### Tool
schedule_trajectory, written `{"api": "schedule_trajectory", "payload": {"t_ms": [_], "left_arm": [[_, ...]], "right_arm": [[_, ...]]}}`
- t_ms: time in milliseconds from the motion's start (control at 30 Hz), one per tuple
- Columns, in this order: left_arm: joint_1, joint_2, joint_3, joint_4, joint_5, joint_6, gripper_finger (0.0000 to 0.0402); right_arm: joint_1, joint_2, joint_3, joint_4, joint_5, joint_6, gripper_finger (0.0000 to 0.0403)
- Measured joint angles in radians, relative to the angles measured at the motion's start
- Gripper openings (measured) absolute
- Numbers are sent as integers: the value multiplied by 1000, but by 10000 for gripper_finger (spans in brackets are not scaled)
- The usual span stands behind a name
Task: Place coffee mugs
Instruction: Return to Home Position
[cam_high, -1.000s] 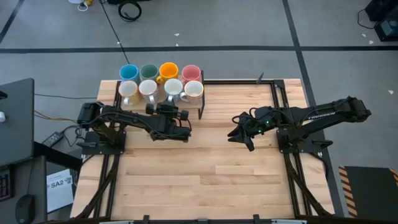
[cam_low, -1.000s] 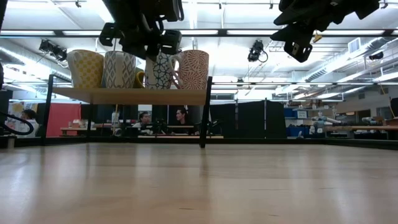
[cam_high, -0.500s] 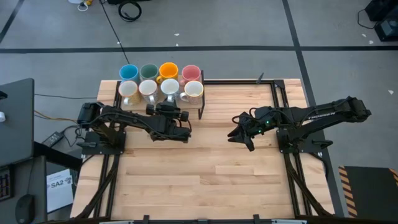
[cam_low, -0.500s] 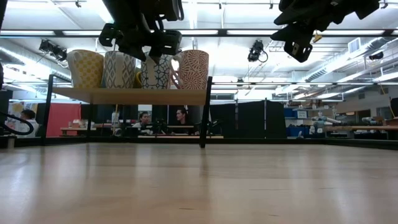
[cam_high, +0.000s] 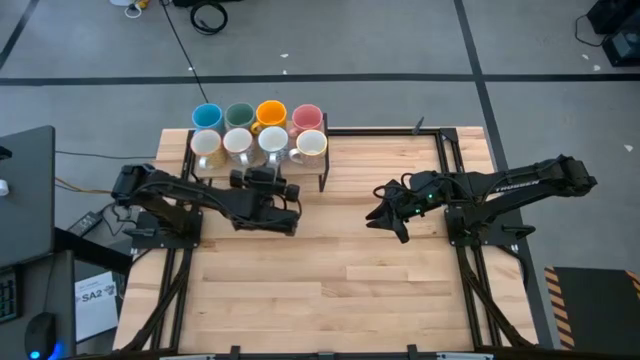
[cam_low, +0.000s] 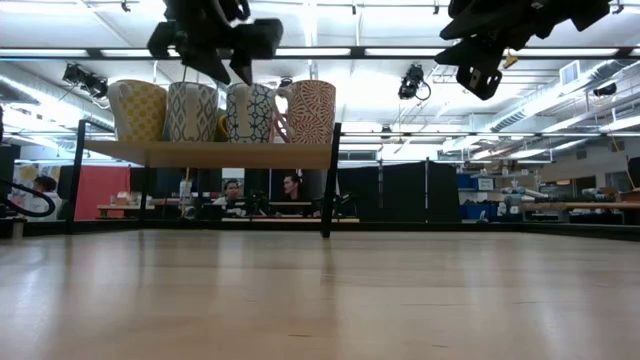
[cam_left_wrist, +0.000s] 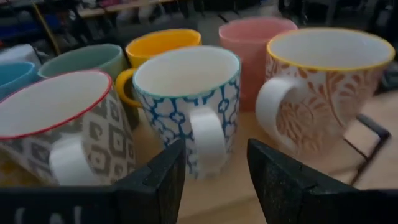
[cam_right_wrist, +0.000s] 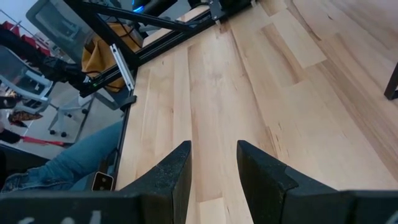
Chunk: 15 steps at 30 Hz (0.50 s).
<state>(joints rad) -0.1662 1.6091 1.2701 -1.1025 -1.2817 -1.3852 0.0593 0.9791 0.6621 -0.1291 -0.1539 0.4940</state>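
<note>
All eight coffee mugs (cam_high: 240, 143) stand packed on the shelf (cam_low: 200, 153) at the far edge of the counter (cam_high: 350, 270). The left claw (cam_left_wrist: 213, 163), released and empty, hangs just before the handle of the blue-patterned mug (cam_left_wrist: 186, 93). A sideways swing from here could hook it and topple the tight row. The right claw (cam_right_wrist: 213, 168), likewise spread, waits over bare wood.

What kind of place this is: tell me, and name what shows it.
Probably a robotics lab: the open left tool faces a shelf of mugs, the right tool hangs open over a wooden table, strip lights and workbenches beyond.
</note>
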Motion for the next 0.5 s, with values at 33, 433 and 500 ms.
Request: {"api": "schedule_trajectory", "payload": {"t_ms": [33,433,500], "left_arm": [[-8,-12,0,-2,20,12,177],[-176,-172,0,108,476,594,176],[-214,-191,0,142,528,702,176]], "right_arm": [[0,0,0,1,0,0,133],[0,0,0,-2,-3,0,133],[0,0,0,-2,-4,0,133]]}}
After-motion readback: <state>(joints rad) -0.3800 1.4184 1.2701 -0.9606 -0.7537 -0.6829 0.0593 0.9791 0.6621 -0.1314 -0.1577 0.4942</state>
